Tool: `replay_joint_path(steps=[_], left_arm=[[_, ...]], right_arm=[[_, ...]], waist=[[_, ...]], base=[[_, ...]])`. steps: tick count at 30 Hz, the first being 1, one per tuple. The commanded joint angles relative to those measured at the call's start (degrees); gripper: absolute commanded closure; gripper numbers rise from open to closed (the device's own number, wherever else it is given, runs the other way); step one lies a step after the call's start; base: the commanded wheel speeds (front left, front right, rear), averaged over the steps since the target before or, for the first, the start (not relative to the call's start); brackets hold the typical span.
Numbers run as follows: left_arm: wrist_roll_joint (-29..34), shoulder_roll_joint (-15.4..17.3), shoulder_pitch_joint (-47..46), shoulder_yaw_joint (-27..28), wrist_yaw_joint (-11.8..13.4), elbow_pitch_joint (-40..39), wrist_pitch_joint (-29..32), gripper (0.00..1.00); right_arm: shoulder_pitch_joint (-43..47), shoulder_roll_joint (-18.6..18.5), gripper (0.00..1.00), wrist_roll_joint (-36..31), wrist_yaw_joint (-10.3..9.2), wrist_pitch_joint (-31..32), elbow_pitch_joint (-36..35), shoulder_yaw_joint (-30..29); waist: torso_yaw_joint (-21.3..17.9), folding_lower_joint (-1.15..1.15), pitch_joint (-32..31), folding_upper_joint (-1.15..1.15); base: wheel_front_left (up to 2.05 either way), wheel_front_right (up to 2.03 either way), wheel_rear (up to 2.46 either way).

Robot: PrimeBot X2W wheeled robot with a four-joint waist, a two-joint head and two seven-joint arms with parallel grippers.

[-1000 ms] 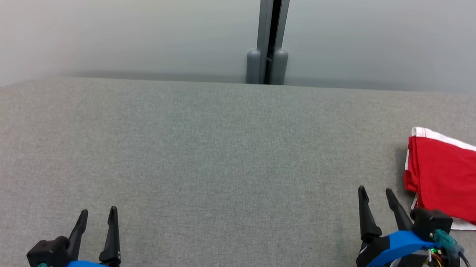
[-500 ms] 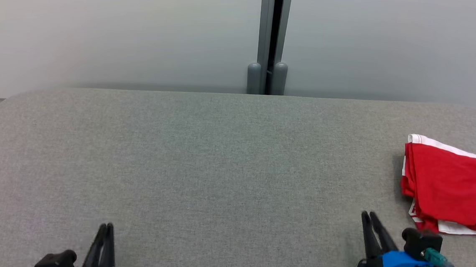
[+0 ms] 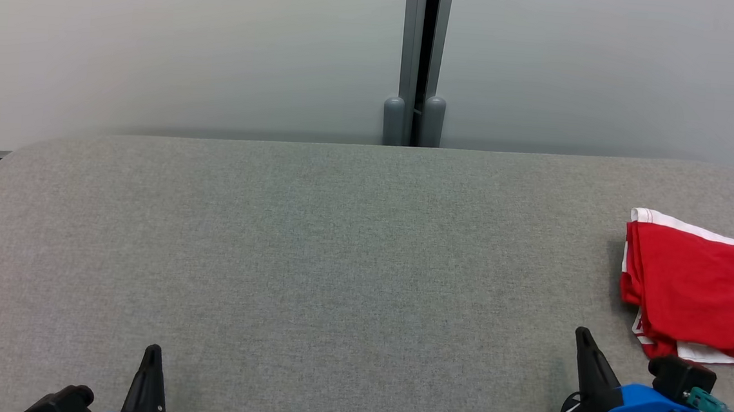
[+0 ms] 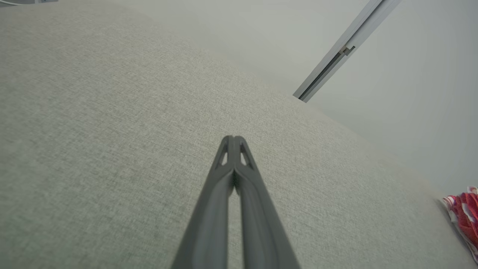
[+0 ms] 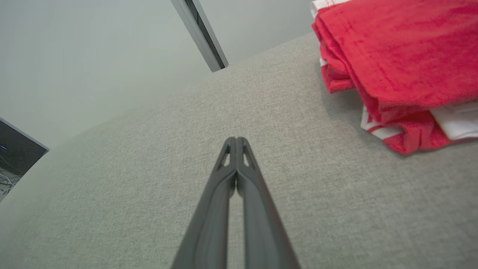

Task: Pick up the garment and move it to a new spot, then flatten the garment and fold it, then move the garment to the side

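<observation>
The red garment (image 3: 697, 287) lay folded at the right edge of the table (image 3: 337, 262), a squarish stack with white bands (image 3: 695, 227) along its far edge and under its near corner. By my reading the fold and the move aside were already done, so your step in hand was a clean finish. You needed to keep the right gripper (image 3: 583, 341) off the stack's near-left corner, which it sat near without touching, and to lift clear rather than drag across the cloth. Its jaws were pressed together on nothing. The left gripper (image 3: 152, 356), well apart at the table's near left, was likewise closed and empty. The garment looked like soft, limp knit, its layers slightly uneven. The table covering was grey woven fabric with rounded corners. Behind stood smooth pale wall panels (image 3: 159, 36) parted by a dark post (image 3: 419, 54).
</observation>
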Motion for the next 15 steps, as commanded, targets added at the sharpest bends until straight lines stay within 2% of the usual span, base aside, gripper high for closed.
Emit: replay_joint_path(steps=[1,15], left_arm=[[-2.1,0.2,-1.9,0.4,0.0,-1.4,0.6,1.0],[-13.2,-0.1,-3.1,1.8,0.0,-3.4,3.9,1.0]], right_arm=[[-0.4,-0.2,1.0,2.6,0.0,0.4,-1.8,-0.3],[0.8,-0.3,1.0,15.2,0.0,3.6,-5.9,-1.3]], waist=[[0.0,0.0,0.0,0.0],[0.3,0.0,0.0,0.0]], base=[[0.0,0.0,0.0],[0.0,0.0,0.0]])
